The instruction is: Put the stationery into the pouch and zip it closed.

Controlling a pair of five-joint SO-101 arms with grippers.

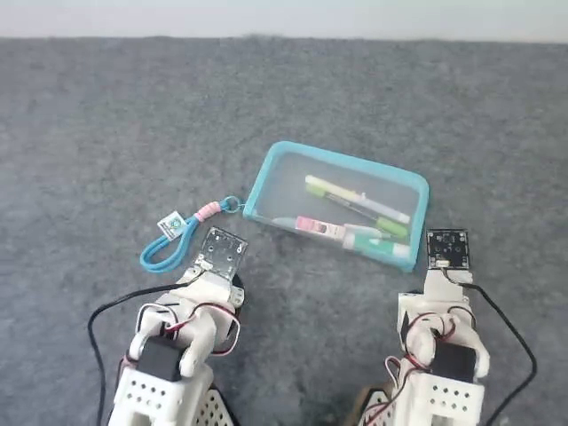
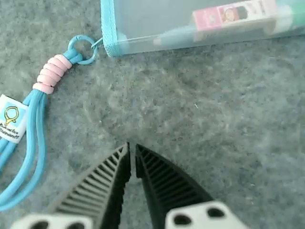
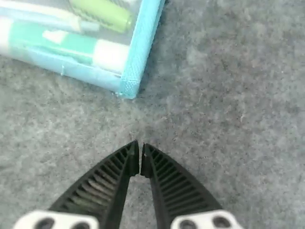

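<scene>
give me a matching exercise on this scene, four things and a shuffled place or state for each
1 pouch
2 strap
3 left gripper
4 right gripper

a jaws shut, beside the strap
b holds pens, lies on carpet
c jaws shut, at the pouch corner far from the strap
d blue, its ring at a pouch corner

Pairs: 1-b; 2-d; 3-a; 4-c

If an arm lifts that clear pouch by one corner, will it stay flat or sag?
Probably sags: the pouch has thin see-through walls with only a soft-looking teal edge. The pens lie loose inside, so they would likely slide toward the low end. The blue strap on its ring would likely dangle.
</scene>
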